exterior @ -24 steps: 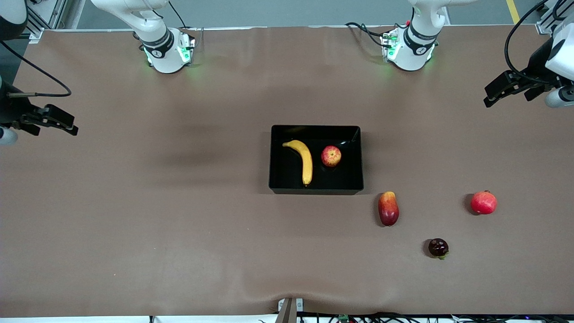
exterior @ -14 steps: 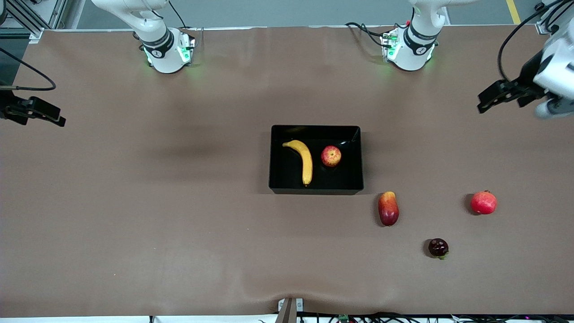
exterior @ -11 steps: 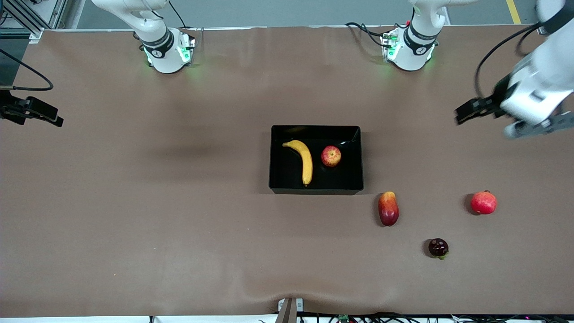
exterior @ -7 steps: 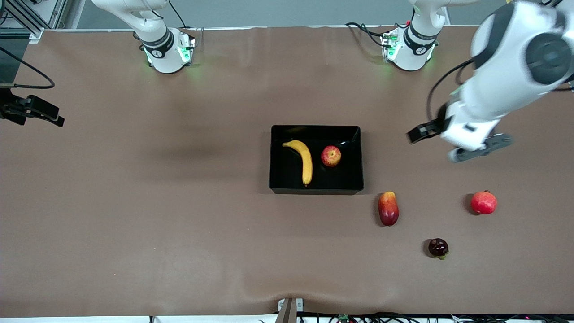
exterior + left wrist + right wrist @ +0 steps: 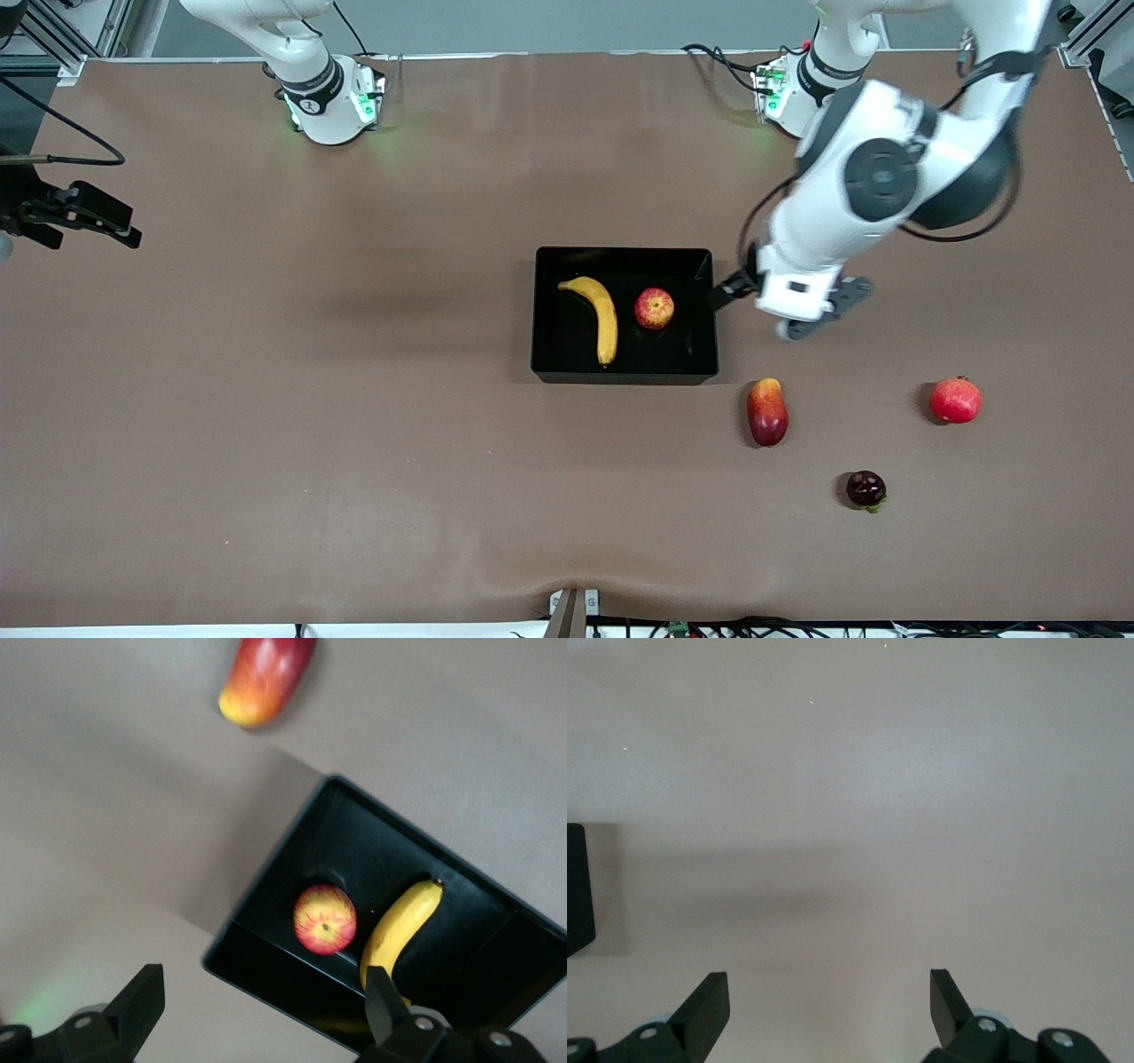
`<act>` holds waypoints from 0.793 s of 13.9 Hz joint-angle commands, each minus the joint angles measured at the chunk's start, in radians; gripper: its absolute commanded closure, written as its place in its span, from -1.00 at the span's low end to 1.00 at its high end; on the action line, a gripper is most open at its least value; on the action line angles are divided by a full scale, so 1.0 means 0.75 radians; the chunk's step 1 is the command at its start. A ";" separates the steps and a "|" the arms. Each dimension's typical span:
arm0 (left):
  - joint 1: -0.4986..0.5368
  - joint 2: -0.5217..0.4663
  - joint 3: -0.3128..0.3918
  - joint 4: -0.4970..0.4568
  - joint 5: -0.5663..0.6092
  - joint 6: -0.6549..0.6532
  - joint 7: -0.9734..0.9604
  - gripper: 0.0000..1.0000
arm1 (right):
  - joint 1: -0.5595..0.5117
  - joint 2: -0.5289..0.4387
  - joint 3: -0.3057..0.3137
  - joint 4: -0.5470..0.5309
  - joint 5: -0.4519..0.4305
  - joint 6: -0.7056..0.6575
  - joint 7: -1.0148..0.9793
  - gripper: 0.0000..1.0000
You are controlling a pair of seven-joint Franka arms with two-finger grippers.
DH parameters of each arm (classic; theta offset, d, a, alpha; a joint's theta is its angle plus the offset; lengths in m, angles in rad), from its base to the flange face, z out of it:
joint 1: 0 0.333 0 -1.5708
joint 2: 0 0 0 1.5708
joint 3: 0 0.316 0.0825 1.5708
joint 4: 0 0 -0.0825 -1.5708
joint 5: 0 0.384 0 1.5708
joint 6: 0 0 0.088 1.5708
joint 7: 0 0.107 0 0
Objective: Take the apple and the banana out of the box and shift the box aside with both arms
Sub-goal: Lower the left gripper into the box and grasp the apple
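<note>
The black box (image 5: 682,347) sits mid-table with the yellow banana (image 5: 601,315) and the small red apple (image 5: 654,308) lying in it. My left gripper (image 5: 728,295) is open and empty, over the box's wall at the left arm's end of the table. The left wrist view shows its open gripper (image 5: 261,1010) above a corner of the box (image 5: 372,837), with the apple (image 5: 325,919) and banana (image 5: 399,926) inside. My right gripper (image 5: 93,223) is open and empty over the right arm's end of the table; its wrist view (image 5: 828,1001) shows table with an end of the box at the left edge.
A red-orange mango (image 5: 767,412) lies just nearer the camera than the box's corner; it also shows in the left wrist view (image 5: 266,673). A plain red round fruit (image 5: 956,400) and a small dark fruit (image 5: 866,489) lie toward the left arm's end.
The left arm has swung in from the table's end, and its gripper is now at the box's wall. The right gripper has barely shifted. The fruits and box have not moved.
</note>
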State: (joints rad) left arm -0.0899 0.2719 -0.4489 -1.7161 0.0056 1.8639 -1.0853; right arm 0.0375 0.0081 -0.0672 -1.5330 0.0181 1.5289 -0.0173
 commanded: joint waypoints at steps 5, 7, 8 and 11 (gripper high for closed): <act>-0.217 0.257 0.001 -0.103 0.262 0.302 -0.402 -1.00 | -0.009 0.008 -0.004 0.019 0.002 0.001 -0.008 -1.00; -0.218 0.271 -0.001 -0.172 0.334 0.370 -0.455 -1.00 | -0.009 0.008 -0.004 0.019 0.002 0.001 -0.008 -1.00; -0.220 0.286 0.001 -0.197 0.336 0.435 -0.475 -1.00 | -0.009 0.008 -0.004 0.019 0.002 0.001 -0.008 -1.00; -0.224 0.376 0.001 -0.205 0.450 0.476 -0.541 -1.00 | -0.005 0.008 -0.004 0.019 0.004 0.005 -0.008 -1.00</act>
State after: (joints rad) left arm -0.2580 0.5264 -0.4469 -1.8540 0.2722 2.1802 -1.4244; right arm 0.0370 0.0087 -0.0727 -1.5327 0.0181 1.5328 -0.0173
